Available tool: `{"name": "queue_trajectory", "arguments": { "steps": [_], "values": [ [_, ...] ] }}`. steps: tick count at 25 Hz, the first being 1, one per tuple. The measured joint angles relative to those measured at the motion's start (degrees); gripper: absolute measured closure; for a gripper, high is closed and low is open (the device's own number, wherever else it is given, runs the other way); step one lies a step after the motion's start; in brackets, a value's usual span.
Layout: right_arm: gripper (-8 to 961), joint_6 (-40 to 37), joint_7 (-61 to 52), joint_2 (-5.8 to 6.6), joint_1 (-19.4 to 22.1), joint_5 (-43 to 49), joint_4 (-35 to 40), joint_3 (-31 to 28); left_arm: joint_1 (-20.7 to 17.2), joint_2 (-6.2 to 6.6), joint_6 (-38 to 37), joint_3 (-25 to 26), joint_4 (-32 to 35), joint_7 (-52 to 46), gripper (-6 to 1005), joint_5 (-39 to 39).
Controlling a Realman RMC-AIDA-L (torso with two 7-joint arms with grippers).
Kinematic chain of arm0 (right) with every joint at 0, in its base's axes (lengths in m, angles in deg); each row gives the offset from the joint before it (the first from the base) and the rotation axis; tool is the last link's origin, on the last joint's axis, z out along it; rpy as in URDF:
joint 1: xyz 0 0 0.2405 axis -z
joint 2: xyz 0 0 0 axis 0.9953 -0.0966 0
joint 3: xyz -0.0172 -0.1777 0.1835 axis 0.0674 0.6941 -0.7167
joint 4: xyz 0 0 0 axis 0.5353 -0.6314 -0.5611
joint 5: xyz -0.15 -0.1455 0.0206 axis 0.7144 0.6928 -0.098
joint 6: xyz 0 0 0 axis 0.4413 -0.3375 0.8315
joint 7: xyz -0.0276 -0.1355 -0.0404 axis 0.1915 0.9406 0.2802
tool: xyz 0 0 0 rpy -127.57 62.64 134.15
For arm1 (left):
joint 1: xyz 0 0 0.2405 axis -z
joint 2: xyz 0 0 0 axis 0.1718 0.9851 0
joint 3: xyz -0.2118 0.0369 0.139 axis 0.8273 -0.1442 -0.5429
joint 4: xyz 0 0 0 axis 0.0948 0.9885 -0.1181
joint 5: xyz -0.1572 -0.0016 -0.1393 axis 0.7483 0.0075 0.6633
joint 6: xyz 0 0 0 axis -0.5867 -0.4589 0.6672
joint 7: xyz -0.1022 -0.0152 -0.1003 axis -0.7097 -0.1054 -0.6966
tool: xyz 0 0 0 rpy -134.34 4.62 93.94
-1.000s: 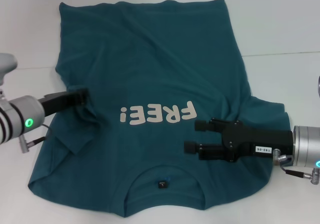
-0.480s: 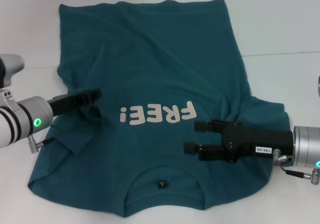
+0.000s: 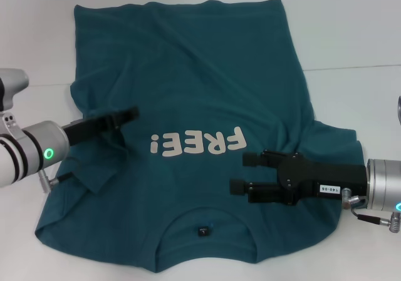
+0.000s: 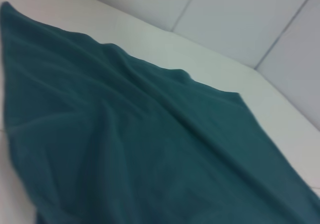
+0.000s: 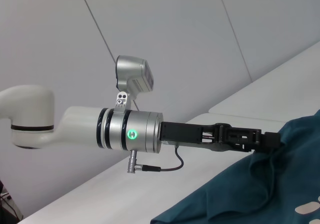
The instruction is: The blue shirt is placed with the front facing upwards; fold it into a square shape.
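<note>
Currently the blue shirt [image 3: 188, 106] lies spread front-up on the white surface [image 3: 357, 37], neckline nearest the robot, hem at the far side, "FREE!" lettering [image 3: 195, 144] reading upside down from the head view. No fold made yet, by the look of it.

Left pincer [image 3: 125, 115] reaches in over the shirt's left side, near the bunched left sleeve [image 3: 94, 168]. Whether it is open, closed or pinching cloth: cannot tell; the fingers read as one dark bar from above, and the right wrist view shows its tip only where it meets the fabric.

Right pincer [image 3: 245, 171] hovers over the chest just below the lettering, jaws spread, holding nothing.

Risks, as judgement:
- Left sleeve already crumpled; a fold carried over it would trap the wrinkles and spoil a square edge.
- Creases run diagonally toward the right sleeve [image 3: 332, 143]; dragging could deepen them.
- A grip taking only the top layer would separate front from back.
</note>
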Motion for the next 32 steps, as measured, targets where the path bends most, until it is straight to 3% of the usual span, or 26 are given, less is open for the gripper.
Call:
{"name": "queue_trajectory", "arguments": {
  "steps": [7, 12, 18, 32],
  "values": [
    [13, -0.04, -0.06, 0.0, -0.01, -0.06, -0.18, 0.0, -0.31, -0.05, -4.22, 0.05, 0.45, -0.03, 291, 1.81],
    [13, -0.06, -0.08, 0.0, -0.06, -0.03, -0.25, 0.0, -3.34, 0.08, -4.92, 0.47, 3.53, -0.05, 190, 1.85],
    [12, -0.13, -0.95, 0.0, 0.02, 0.01, -0.16, 0.0, -7.62, 0.01, -4.45, 1.21, 7.57, 0.0, 199, 1.84],
    [12, 0.09, -2.25, 0.0, 0.0, 0.13, -0.1, 0.18, -7.44, 0.03, -3.62, 0.32, 5.27, 1.68, 199, 0.53]
  ]
}}
